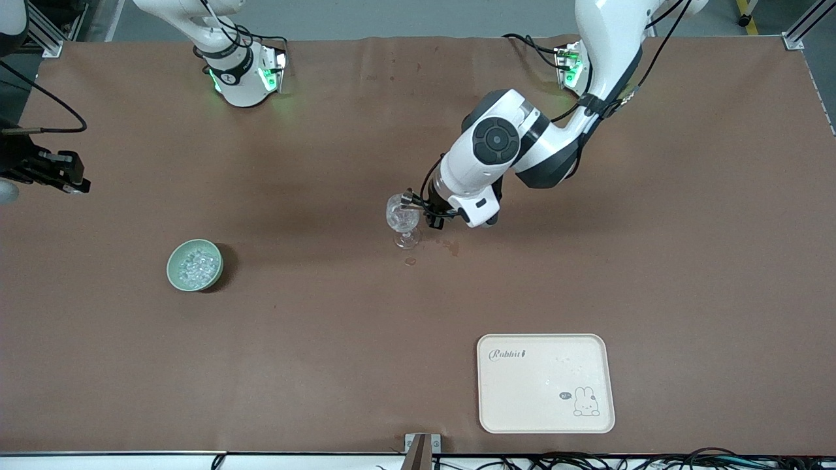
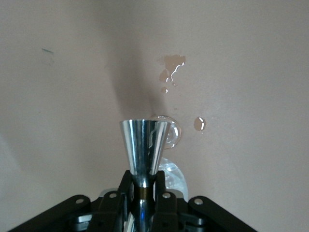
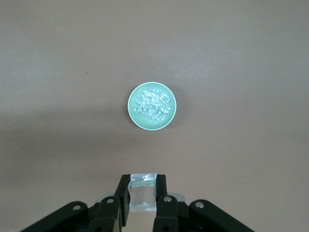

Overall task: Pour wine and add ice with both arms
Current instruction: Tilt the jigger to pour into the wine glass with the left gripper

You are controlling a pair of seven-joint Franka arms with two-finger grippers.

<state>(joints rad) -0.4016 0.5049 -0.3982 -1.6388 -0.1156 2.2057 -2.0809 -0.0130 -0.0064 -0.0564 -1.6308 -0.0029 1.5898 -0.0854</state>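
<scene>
A clear stemmed glass [image 1: 403, 220] stands at the table's middle. My left gripper [image 1: 423, 207] is beside its rim, shut on the waist of a shiny metal jigger [image 2: 144, 147] held tipped over the glass. In the left wrist view the gripper [image 2: 144, 181] shows with the glass [image 2: 172, 135] under the jigger. My right gripper [image 1: 65, 177] hangs high over the right arm's end of the table. In the right wrist view it [image 3: 143, 186] is shut on a clear ice cube [image 3: 143, 197]. A green bowl [image 1: 174, 269] holds several lumps of ice [image 1: 198, 264], also in the right wrist view [image 3: 153, 105].
Small wet spots [image 1: 450, 247] lie on the brown cloth beside the glass's foot, and show in the left wrist view [image 2: 173, 67]. A cream tray [image 1: 545, 382] with a rabbit drawing lies near the front edge, toward the left arm's end.
</scene>
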